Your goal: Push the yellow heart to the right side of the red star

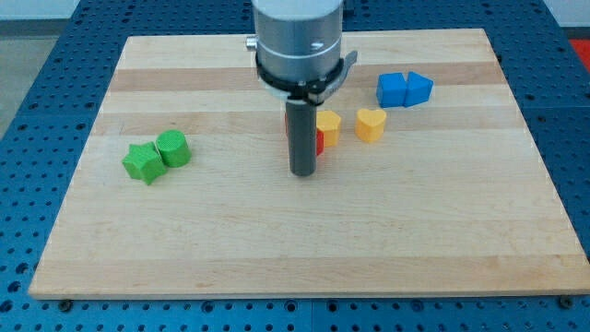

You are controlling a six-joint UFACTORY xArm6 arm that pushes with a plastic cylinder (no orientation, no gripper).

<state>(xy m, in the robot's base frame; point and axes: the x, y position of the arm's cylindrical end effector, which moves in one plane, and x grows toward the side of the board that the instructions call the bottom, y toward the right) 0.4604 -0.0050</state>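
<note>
Camera view shows my tip (304,172) resting on the worktop (277,249) just below the red star (319,141), which the rod mostly hides, while the yellow heart (371,124) sits to the view's right of it, past a yellow-orange block (328,124) touching the star. A careless push risks knocking the star or jamming that block between them. The arm hangs upright; the tool is a bare rod, holding nothing.
</note>
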